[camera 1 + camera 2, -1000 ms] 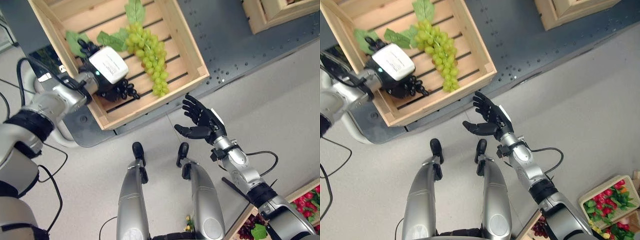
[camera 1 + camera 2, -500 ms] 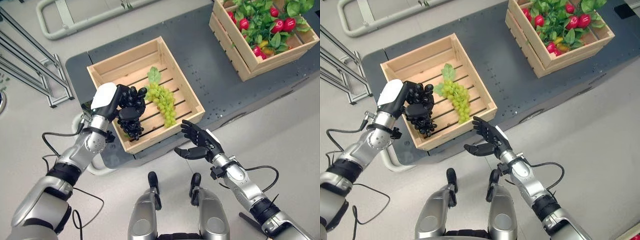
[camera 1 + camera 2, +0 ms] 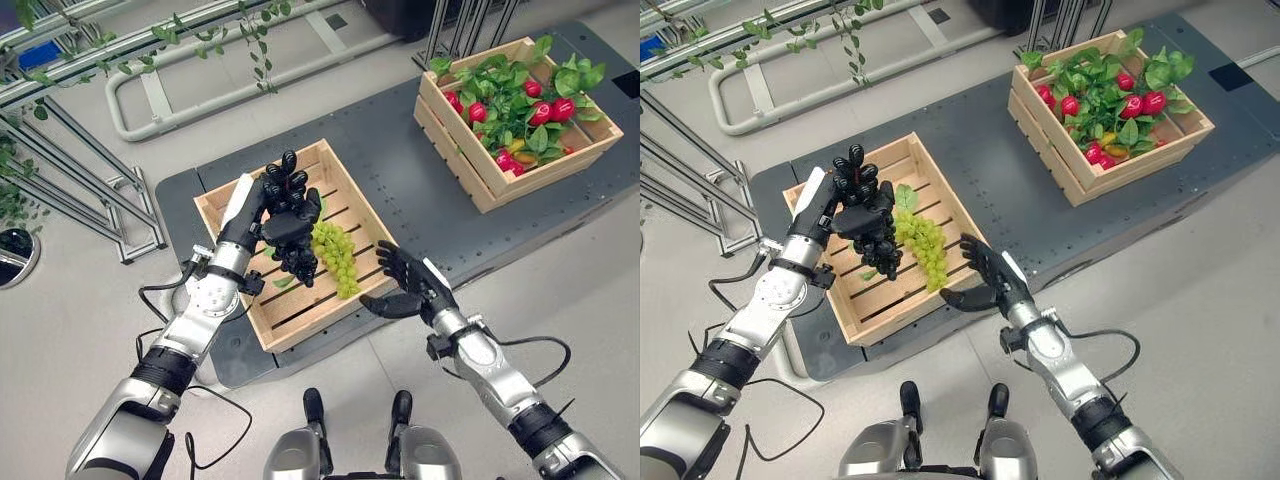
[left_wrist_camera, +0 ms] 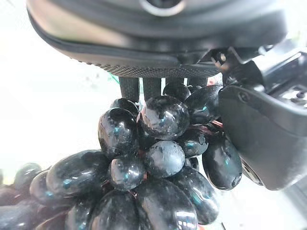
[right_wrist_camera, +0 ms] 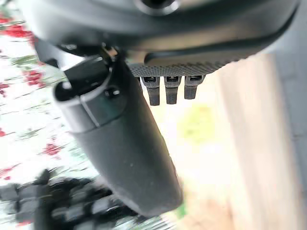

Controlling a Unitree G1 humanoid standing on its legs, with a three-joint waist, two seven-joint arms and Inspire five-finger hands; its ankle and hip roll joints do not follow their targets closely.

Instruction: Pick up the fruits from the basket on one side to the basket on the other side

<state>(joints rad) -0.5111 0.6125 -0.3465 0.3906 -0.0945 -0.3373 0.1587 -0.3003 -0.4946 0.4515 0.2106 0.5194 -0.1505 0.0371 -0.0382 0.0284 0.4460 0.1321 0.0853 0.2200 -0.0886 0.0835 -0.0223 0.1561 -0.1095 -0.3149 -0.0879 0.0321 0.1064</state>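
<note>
The left hand [image 3: 285,205] grips a bunch of glossy black grapes [image 3: 297,262], lifted above the slatted wooden crate [image 3: 225,205] on the dark platform [image 3: 400,165]. Green grapes [image 3: 338,260] lie inside the crate near its right wall. The right hand [image 3: 412,290] hovers off the crate's front right corner, fingers spread and empty.

A lab — perforated dark platform [image 3: 420,190], metal rails [image 3: 200,95].

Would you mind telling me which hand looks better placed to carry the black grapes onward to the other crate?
The left hand: its fingers are already curled round the black grapes, lifted above the wooden crate. The right hand hangs open and empty beside that crate.
</note>
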